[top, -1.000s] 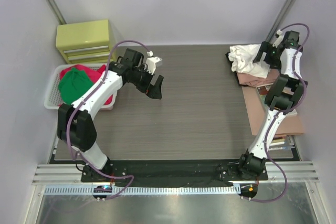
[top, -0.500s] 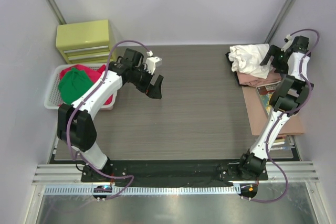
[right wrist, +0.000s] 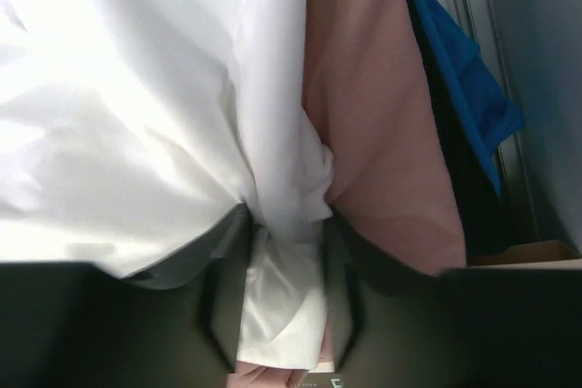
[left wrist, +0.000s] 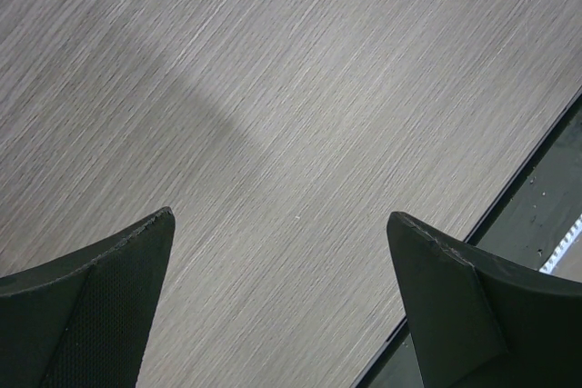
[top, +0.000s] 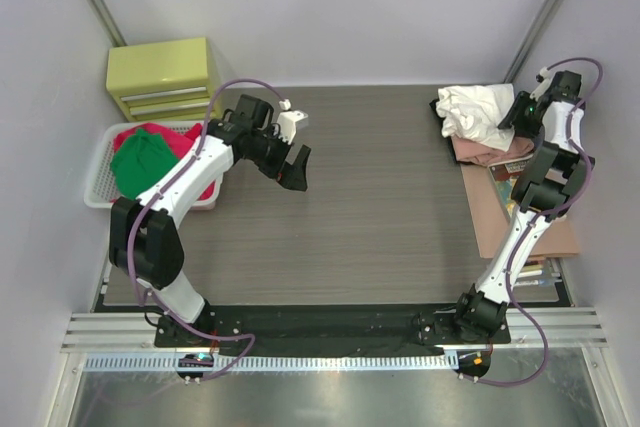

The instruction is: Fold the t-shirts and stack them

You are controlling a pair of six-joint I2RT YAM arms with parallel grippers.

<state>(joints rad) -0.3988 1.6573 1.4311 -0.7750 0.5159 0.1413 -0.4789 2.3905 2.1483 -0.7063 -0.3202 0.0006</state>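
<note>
**Right claw has a bite of the white shirt**

Top view: the white shirt (top: 470, 107) sits bunched at the table's (top: 380, 217) far right corner, on top of a pink shirt (top: 478, 153). The right claw (top: 515, 113) is at its right side. The left claw (top: 292, 163) is well apart over bare table, so there's room to drag the shirt leftward.

Left wrist: left claw spread wide, nothing in it.

Right wrist: right claw pinching a white fold, with the pink shirt touching beside it.
</note>
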